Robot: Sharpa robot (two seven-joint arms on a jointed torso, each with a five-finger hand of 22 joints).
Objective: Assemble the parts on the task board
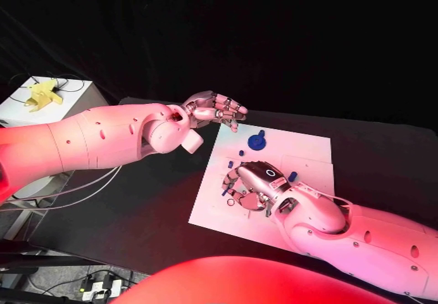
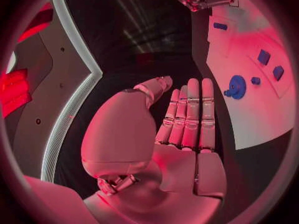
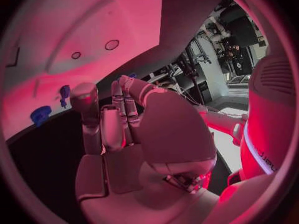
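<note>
1. The left hand (image 1: 215, 107) is hovering above the table just off the far left corner of the task board (image 1: 301, 149), fingers extended side by side and holding nothing.
2. The right hand (image 1: 256, 185) is moving well above the board's near left area; whether it is gripping anything I cannot tell.
3. A round blue part (image 1: 257, 140) is sitting near the board's far edge; smaller blue parts (image 2: 264, 57) are lying close to it.
</note>
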